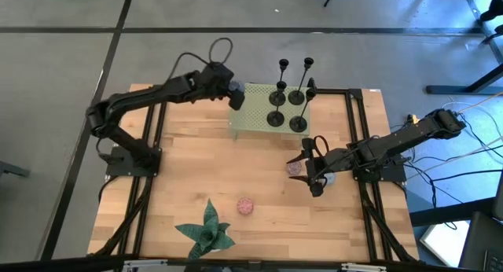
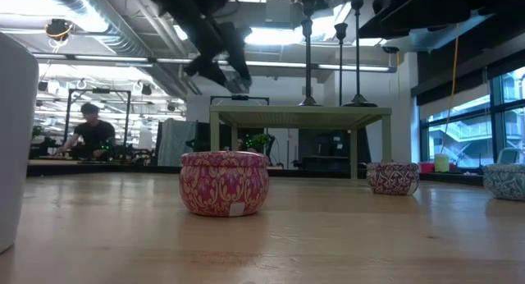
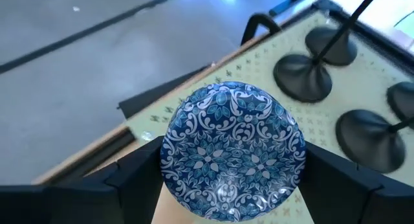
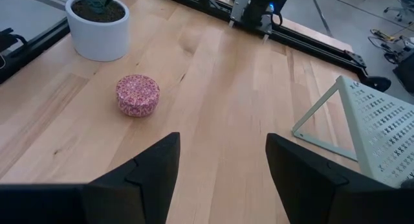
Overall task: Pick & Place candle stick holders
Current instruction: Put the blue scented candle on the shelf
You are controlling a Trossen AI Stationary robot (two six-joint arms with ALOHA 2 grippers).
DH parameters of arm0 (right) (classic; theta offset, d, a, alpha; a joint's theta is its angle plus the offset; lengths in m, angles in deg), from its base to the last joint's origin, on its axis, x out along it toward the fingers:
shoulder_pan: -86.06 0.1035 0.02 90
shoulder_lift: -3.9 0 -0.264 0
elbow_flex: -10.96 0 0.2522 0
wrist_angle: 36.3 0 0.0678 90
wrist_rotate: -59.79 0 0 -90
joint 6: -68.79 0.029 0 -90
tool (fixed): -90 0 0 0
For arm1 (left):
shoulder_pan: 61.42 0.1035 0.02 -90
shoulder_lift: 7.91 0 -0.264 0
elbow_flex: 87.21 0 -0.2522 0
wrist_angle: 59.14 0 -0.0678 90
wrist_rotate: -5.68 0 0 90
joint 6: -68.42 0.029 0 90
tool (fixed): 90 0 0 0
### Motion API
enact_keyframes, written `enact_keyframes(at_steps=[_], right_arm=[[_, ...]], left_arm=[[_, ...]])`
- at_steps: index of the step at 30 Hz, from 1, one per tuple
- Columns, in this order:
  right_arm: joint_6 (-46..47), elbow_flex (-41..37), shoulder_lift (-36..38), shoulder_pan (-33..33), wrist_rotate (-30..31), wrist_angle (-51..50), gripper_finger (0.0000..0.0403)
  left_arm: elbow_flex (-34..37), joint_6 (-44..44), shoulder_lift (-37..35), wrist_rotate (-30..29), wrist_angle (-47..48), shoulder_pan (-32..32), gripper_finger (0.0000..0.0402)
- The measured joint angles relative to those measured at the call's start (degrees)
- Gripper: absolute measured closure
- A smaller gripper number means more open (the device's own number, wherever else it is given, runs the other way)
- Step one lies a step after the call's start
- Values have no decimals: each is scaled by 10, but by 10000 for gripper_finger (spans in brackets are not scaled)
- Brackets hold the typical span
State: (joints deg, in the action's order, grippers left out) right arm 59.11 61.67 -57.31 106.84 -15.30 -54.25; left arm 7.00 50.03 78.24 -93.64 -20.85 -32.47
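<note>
1. The left gripper (image 3: 229, 185) has its dark fingers spread around a round blue-and-white patterned tin (image 3: 233, 149), pinching it at the back-left corner of the pale green perforated metal stand (image 1: 255, 95).
2. The right gripper (image 4: 223, 162) hangs with fingers apart, holding nothing, over a patterned tin in front of the stand.
3. Four black disc-based candle stick holders (image 1: 285, 95) stand upright on the stand, seemingly already placed.
4. A pink patterned tin (image 4: 138, 94) lies well away from the stand, near the potted plant (image 4: 98, 23).
</note>
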Motion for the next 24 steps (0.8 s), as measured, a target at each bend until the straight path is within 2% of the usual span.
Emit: enact_keyframes(at_steps=[8, 11, 15, 24], right_arm=[[0, 0, 0, 0, 0, 0, 171], [0, 0, 0, 0, 0, -1, 171], [0, 0, 0, 0, 0, -1, 171], [1, 0, 0, 0, 0, -3, 171]], left_arm=[[-44, -30, 72, 2, -12, 17, 103], [-60, -58, 92, 22, 1, 23, 103], [-68, -79, 114, 49, 4, 23, 103], [-68, -110, 132, 46, -25, 27, 102]])
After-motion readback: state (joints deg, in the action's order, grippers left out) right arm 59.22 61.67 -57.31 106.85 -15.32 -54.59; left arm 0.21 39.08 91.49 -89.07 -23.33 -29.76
